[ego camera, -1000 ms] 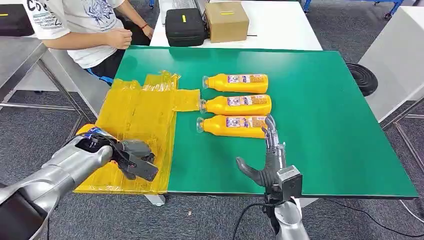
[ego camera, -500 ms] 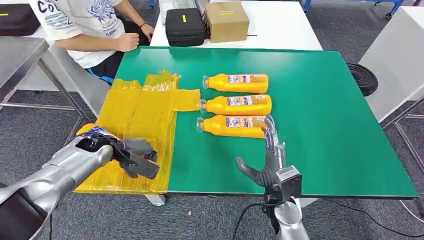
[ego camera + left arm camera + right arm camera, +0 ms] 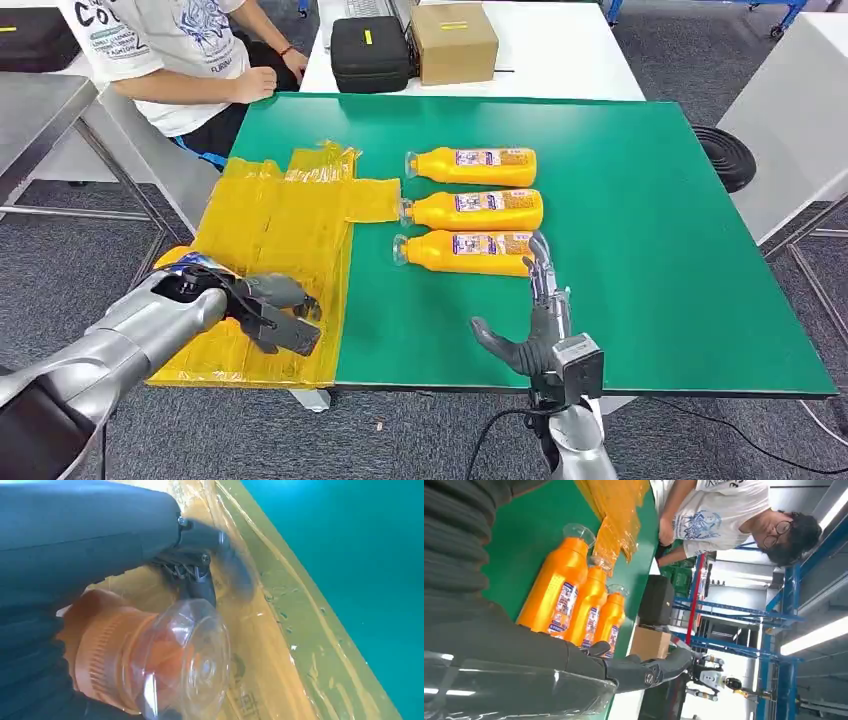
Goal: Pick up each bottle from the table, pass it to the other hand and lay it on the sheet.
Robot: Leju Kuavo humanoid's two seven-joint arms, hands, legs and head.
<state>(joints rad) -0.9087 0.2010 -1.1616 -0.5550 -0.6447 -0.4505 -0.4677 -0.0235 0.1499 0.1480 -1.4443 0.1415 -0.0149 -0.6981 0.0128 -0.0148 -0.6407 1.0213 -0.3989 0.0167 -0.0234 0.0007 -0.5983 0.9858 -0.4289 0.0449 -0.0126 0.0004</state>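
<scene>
Three orange bottles with clear caps lie side by side on the green table (image 3: 650,250): the far one (image 3: 470,165), the middle one (image 3: 472,210) and the near one (image 3: 465,252). My right hand (image 3: 535,315) rests open on the table, its fingertips (image 3: 541,248) at the base of the near bottle. The right wrist view shows the same row of bottles (image 3: 556,587). My left hand (image 3: 275,315) hangs over the front corner of the yellow sheet (image 3: 270,230) and is open around another orange bottle (image 3: 115,655), clear cap (image 3: 200,655) pointing outward. An orange part of this bottle (image 3: 175,258) shows behind the wrist.
A person (image 3: 170,50) sits at the table's far left corner, with a hand by the edge. A black case (image 3: 370,52) and a cardboard box (image 3: 453,42) stand on the white table behind. A black round stool (image 3: 725,155) is at the right.
My left hand has crept slightly rightward over the sheet. The person's arm has shifted a little to the right. My right hand and the three bottles have stayed put.
</scene>
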